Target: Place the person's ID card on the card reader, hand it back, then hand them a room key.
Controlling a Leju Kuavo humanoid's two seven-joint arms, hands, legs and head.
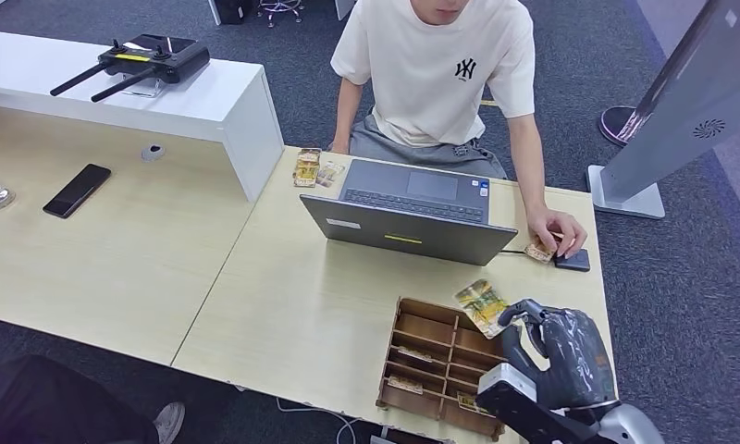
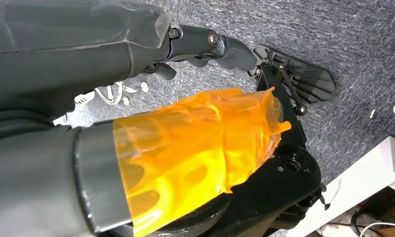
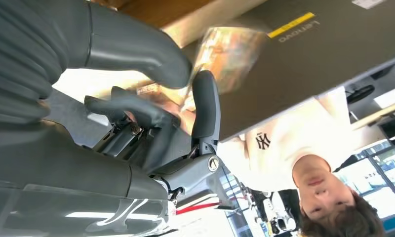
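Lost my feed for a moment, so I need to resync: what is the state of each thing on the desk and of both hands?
right hand: pinches a room key card above the wooden tray
left hand: hangs beside the body, holds nothing
laptop: open, screen toward the person
ID card: under the person's hand, beside the card reader
phone: flat, screen dark

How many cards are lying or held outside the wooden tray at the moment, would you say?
3 spots: one card pinched in the right hand, one under the person's hand by the reader, and a small pile beside the laptop, which may hold several.
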